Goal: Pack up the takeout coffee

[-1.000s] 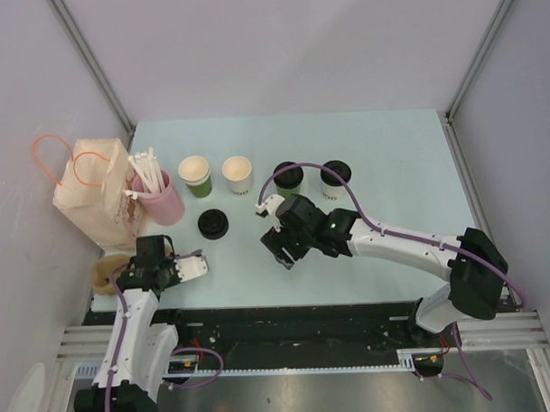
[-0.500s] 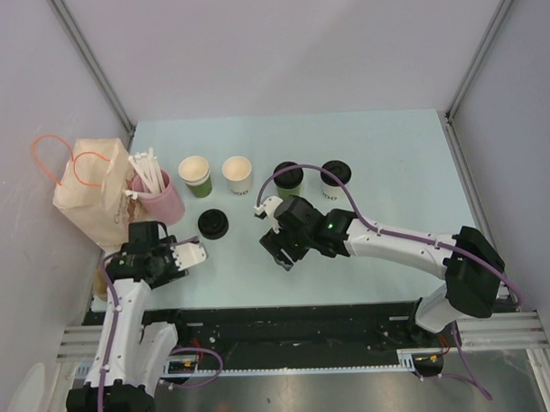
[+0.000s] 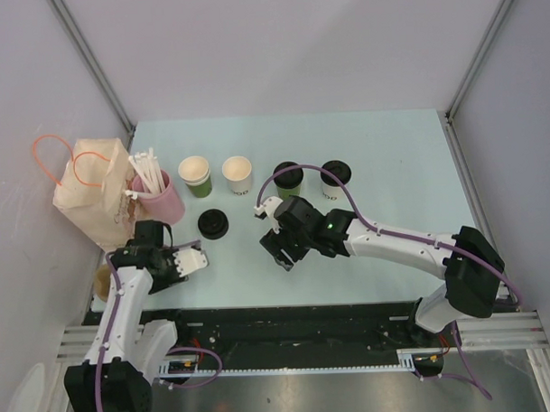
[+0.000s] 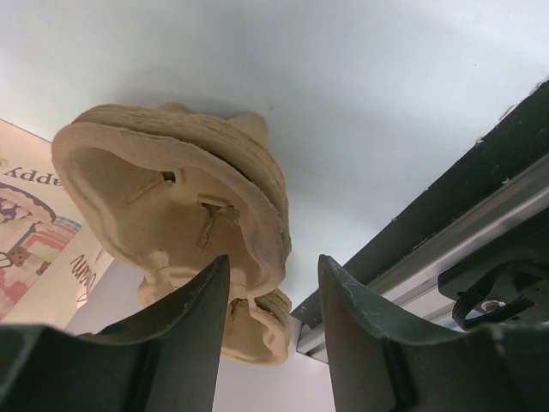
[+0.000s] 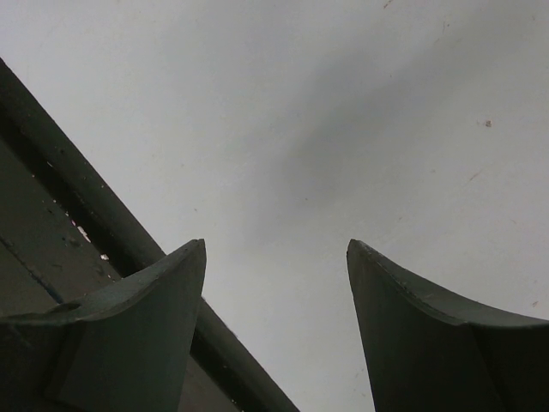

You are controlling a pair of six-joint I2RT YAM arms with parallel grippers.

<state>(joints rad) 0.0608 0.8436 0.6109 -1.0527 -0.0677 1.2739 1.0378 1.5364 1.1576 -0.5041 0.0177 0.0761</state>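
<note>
A green-sided open cup (image 3: 194, 175) and a white-sided open cup (image 3: 238, 174) stand at the back left. To their right stand a green cup with a black lid (image 3: 288, 178) and a white cup with a black lid (image 3: 335, 177). A loose black lid (image 3: 212, 224) lies in front of the open cups. My left gripper (image 3: 125, 267) (image 4: 274, 257) is open at the table's near left corner, and the edge of a beige pulp cup carrier (image 4: 171, 189) reaches between its fingers. My right gripper (image 3: 281, 254) (image 5: 276, 243) is open and empty over bare table.
A pink cup of white straws (image 3: 162, 196) and a beige paper bag with orange handles (image 3: 89, 190) stand at the left. The carrier (image 3: 102, 282) sits at the table's front left edge, next to the black rail (image 4: 446, 197).
My left gripper has risen slightly at the pulp carrier, which now lies partly under the arm. The right arm has barely moved.
</note>
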